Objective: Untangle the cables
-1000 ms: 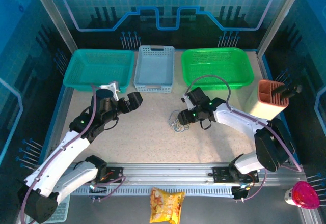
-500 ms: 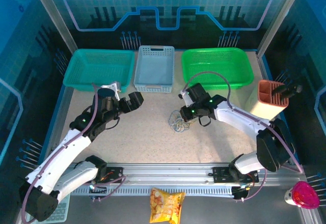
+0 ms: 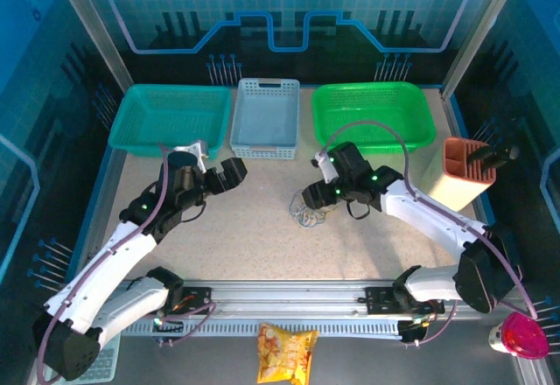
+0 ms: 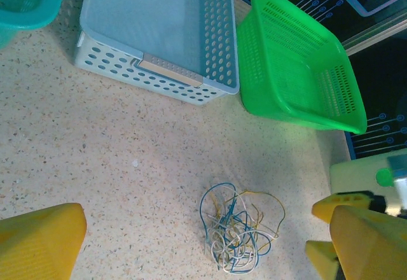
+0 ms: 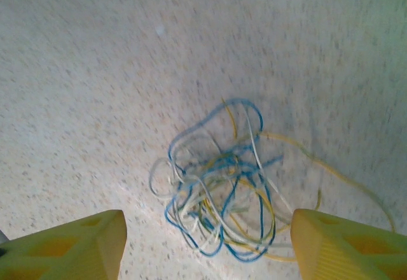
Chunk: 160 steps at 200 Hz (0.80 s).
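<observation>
The cables point(image 3: 306, 213) form one small clump of cream-white, blue and tan-yellow wires lying on the speckled table. My right gripper point(image 3: 314, 196) hovers right over the clump, open. In the right wrist view the cables point(image 5: 216, 198) lie between and just ahead of the right gripper point(image 5: 208, 224), its yellow fingers point(image 5: 63, 245) apart on either side and touching no wire. My left gripper point(image 3: 229, 173) hangs open to the left of the clump. From the left wrist the cables point(image 4: 238, 232) lie loose on the table, right of the middle of the left gripper point(image 4: 197, 229).
Along the back stand a teal basket point(image 3: 171, 118), a pale blue basket point(image 3: 265, 118) and a green basket point(image 3: 372, 114). An orange-topped holder point(image 3: 459, 171) stands at the right. A snack bag point(image 3: 286, 350) and a pink object point(image 3: 523, 334) lie in front of the rail.
The right gripper has come open over the clump, and its forearm has swung outward to the right. The cables have stayed in about the same spot. The left arm has barely moved.
</observation>
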Motion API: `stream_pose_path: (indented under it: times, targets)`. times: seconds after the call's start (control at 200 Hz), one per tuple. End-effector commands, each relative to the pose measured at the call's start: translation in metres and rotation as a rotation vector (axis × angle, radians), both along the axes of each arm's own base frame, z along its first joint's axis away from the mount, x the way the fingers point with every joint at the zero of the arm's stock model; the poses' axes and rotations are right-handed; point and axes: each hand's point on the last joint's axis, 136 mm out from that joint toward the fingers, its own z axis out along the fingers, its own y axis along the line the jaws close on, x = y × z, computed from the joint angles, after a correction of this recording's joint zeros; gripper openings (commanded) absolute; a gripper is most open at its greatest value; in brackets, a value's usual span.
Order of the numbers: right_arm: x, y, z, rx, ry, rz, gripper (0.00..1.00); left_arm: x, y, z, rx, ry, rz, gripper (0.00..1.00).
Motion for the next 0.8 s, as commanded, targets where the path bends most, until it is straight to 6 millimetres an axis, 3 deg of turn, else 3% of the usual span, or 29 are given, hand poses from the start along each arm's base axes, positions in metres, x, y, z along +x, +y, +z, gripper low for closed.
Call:
stream_pose_path:
  times: [0.0, 0.215, 0.415, 0.455, 0.67, 0.795]
  targets:
    - [-0.017, -0.005, -0.024, -0.064, 0.043, 0.012, 0.76, -0.001, -0.006, 0.008, -0.030, -0.017, -0.020, 0.99]
    - [-0.019, -0.014, -0.049, -0.139, 0.062, 0.002, 0.80, 0.000, -0.007, 0.009, -0.034, -0.018, -0.024, 0.99]
    - [-0.009, -0.013, -0.065, -0.202, 0.070, 0.013, 0.73, -0.001, -0.007, 0.008, -0.033, -0.014, -0.024, 0.99]
    - [0.001, -0.007, -0.058, -0.192, 0.047, 0.015, 0.72, -0.001, -0.007, 0.008, -0.034, -0.012, -0.023, 0.99]
    - [0.013, 0.006, -0.050, -0.180, 0.032, 0.043, 0.51, -0.002, -0.007, 0.006, -0.039, -0.007, -0.023, 0.99]
    - [0.013, 0.008, -0.046, -0.169, 0.029, 0.050, 0.27, -0.002, -0.007, 0.005, -0.040, -0.004, -0.021, 0.99]
